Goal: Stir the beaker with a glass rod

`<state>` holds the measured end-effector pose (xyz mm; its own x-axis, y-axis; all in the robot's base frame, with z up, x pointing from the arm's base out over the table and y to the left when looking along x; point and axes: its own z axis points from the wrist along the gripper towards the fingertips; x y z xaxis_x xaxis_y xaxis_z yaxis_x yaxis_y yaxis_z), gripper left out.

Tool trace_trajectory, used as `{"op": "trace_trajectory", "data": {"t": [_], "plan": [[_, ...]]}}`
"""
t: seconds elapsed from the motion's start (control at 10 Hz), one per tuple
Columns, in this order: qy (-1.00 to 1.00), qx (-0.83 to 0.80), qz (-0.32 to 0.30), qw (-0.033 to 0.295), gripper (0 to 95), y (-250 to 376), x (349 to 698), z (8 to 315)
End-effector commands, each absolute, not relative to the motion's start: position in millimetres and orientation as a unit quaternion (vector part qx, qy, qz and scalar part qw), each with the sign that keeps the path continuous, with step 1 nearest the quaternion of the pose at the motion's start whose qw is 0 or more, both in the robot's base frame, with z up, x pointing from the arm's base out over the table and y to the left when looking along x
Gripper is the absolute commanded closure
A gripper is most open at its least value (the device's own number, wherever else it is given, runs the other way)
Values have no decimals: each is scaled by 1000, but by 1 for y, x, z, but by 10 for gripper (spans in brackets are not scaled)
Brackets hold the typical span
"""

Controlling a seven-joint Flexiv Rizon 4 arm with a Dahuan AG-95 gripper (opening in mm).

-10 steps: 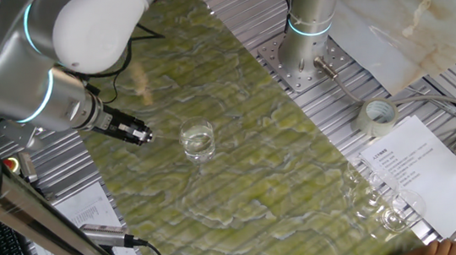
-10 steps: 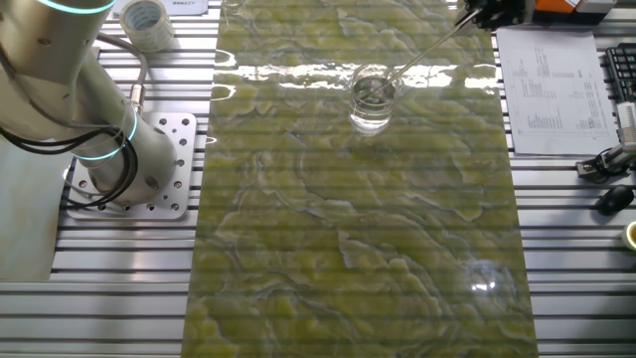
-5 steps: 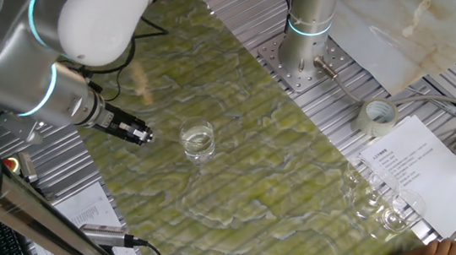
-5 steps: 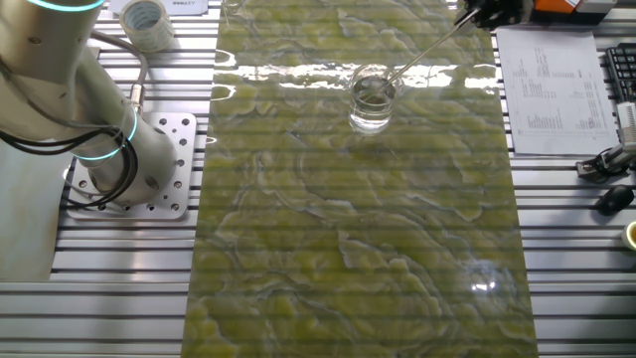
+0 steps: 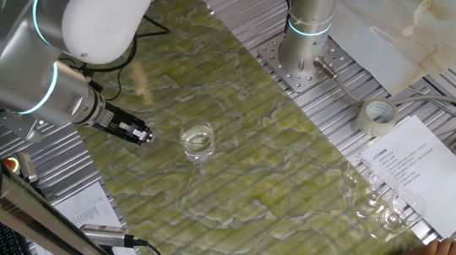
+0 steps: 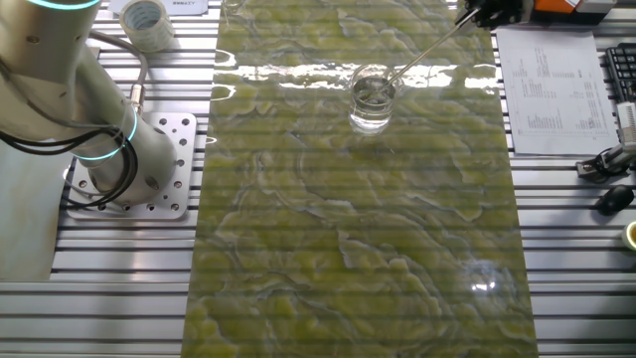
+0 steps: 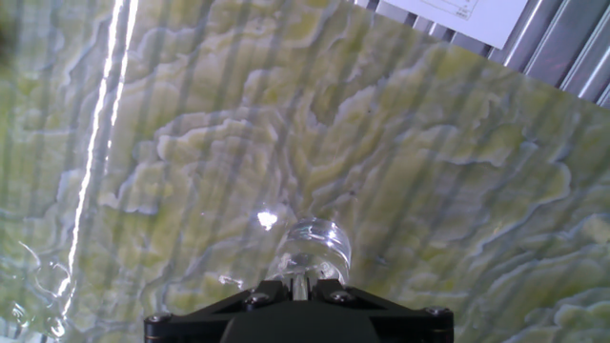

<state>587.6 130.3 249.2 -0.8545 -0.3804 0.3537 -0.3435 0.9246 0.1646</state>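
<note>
The gripper point(image 6: 475, 14), cut off at the frame's top edge in the other fixed view, is clamped on the upper end of the glass rod point(image 6: 422, 50). The faint rod slants down from the fingertips into the beaker point(image 6: 373, 99) just ahead of them. In the hand view the rod is hard to make out.

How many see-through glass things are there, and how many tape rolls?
Beaker: 1
Glass rod: 1
Round-bellied glass vessels: a cluster near the printed sheet, too blurred together to count
Tape rolls: 1
Total that can be counted: 3
</note>
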Motion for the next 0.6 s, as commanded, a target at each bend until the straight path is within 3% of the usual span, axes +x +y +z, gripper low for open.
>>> {"op": "trace_trajectory", "data": {"t": [0.1,0.6], "plan": [[-964,187,-46,183,950,130,586,248],[-967,187,-42,168,950,128,585,251]]}}
